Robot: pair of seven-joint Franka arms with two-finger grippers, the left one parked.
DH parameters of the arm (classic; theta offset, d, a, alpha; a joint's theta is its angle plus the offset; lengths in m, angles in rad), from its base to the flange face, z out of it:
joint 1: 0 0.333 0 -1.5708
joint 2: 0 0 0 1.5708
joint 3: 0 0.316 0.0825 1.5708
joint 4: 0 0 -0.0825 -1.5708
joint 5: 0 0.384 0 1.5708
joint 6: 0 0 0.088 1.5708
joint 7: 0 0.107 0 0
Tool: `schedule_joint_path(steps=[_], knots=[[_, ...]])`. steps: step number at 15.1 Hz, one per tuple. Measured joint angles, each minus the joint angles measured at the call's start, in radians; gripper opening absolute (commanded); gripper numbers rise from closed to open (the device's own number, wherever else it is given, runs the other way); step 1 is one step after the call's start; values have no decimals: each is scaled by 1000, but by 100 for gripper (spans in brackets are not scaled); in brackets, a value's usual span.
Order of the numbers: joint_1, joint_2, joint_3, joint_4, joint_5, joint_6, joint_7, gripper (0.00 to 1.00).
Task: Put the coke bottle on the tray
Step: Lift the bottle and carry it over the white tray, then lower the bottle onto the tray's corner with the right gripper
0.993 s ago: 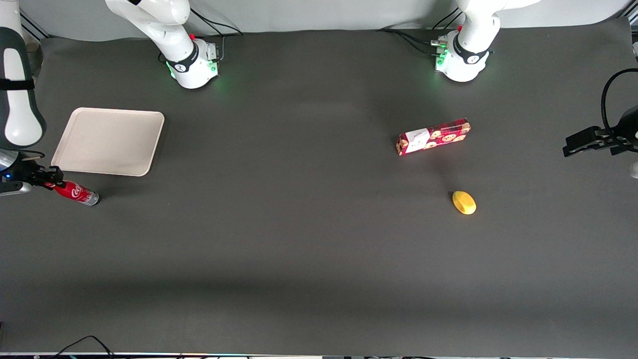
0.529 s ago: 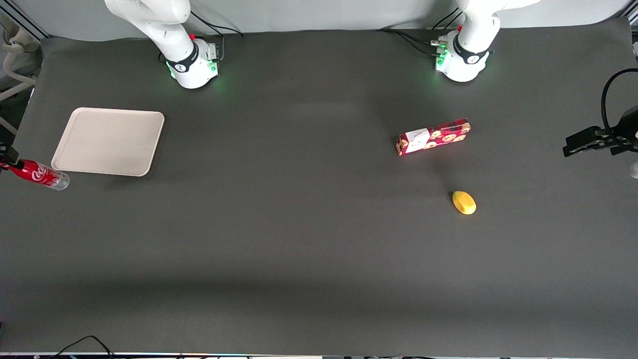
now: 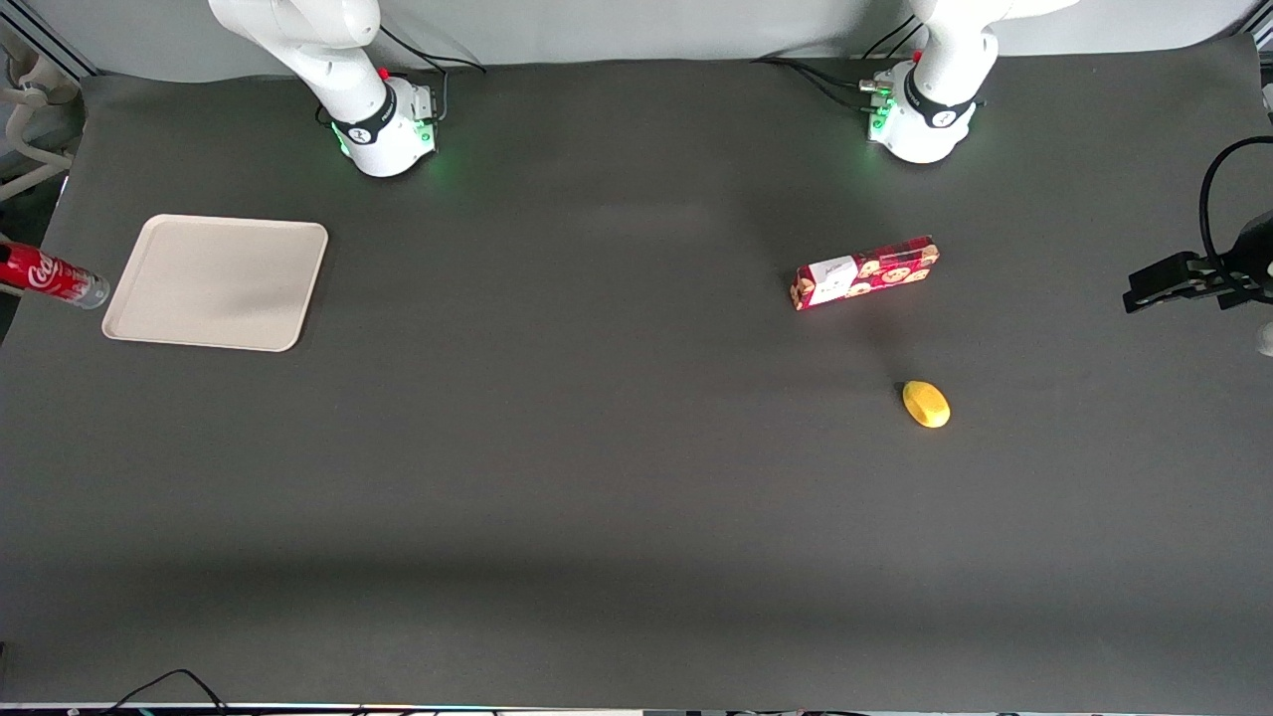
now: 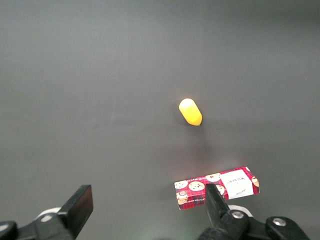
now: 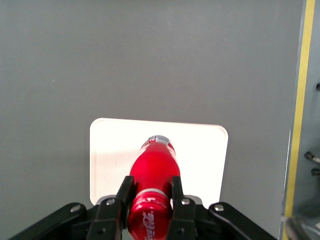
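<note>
The coke bottle point(image 3: 52, 275) is red with white script and a silvery base. It hangs in the air at the working arm's end of the table, beside the beige tray point(image 3: 217, 282), its neck end cut off by the picture's edge. In the right wrist view my gripper point(image 5: 150, 189) is shut on the bottle point(image 5: 154, 170) near its cap end, one black finger point(image 5: 124, 192) on each side. The bottle points down at the tray point(image 5: 111, 145), which lies well below it. The gripper itself is out of the front view.
A red cookie box point(image 3: 864, 271) and a yellow lemon-like object point(image 3: 926, 404) lie toward the parked arm's end of the table; both also show in the left wrist view, the box point(image 4: 217, 187) and the yellow object point(image 4: 190, 111). A yellow-edged table border point(image 5: 298, 125) runs beside the tray.
The bottle has been carried up off the mat and away from the front camera, from nearer the camera than the tray to level with the tray's side. The arm has left the front view.
</note>
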Motion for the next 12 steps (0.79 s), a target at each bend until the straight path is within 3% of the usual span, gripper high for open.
schedule_joint_path(steps=[4, 10, 12], knots=[[1, -61, -141, -137, -14, 77, -52, 0], [9, -86, -356, -359, -17, 353, -251, 0], [9, -86, -393, -412, -18, 430, -300, 0]])
